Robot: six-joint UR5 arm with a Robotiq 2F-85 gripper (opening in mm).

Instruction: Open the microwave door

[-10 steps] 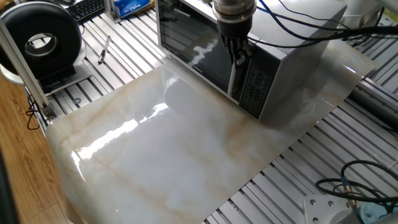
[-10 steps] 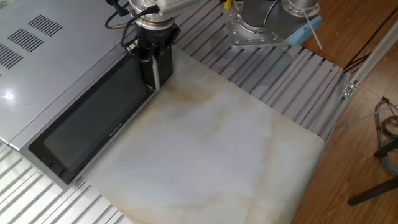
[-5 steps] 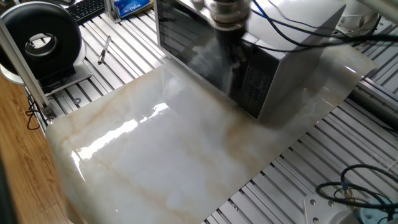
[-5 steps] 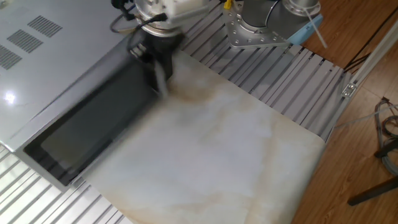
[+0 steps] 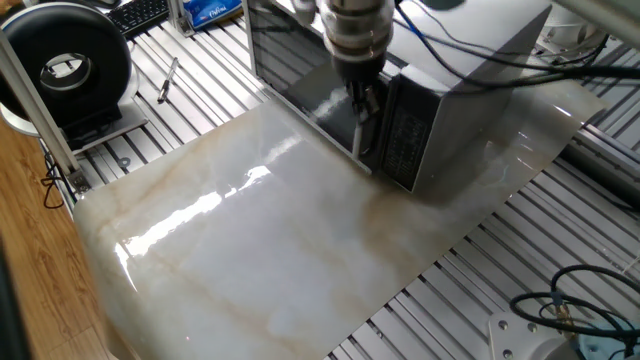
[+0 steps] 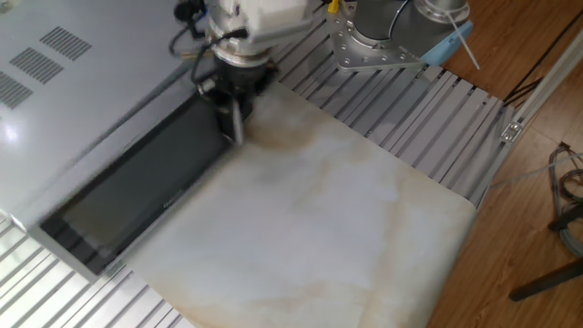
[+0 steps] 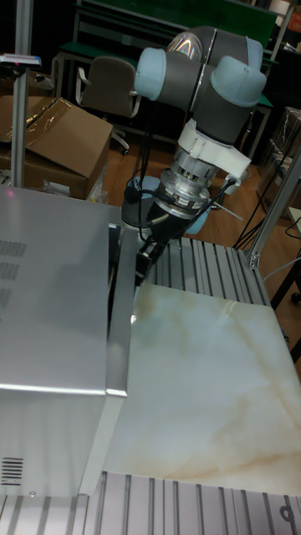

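Note:
The silver-grey microwave (image 5: 470, 95) stands at the back of the marble sheet (image 5: 300, 250). Its door (image 5: 300, 75), dark glass in a silver frame, is swung a little way out, leaving a gap to the dark keypad panel (image 5: 405, 135). My gripper (image 5: 362, 105) reaches down from above and is shut on the door's vertical silver handle (image 5: 358, 135). The other fixed view shows the gripper (image 6: 235, 123) at the right end of the door (image 6: 137, 191). In the tall view the gripper (image 7: 146, 255) sits at the far end of the door's top edge (image 7: 124, 309).
A black round device (image 5: 65, 65), a keyboard (image 5: 140, 12), a pen-like tool (image 5: 168, 80) and a blue box (image 5: 210, 10) lie left of the microwave. Cables (image 5: 560, 300) lie at the right front. The arm's base (image 6: 383, 36) stands behind the sheet.
The door was flush with the keypad panel a second ago. It has swung outward at the handle side, and the gripper has moved out over the sheet with the handle.

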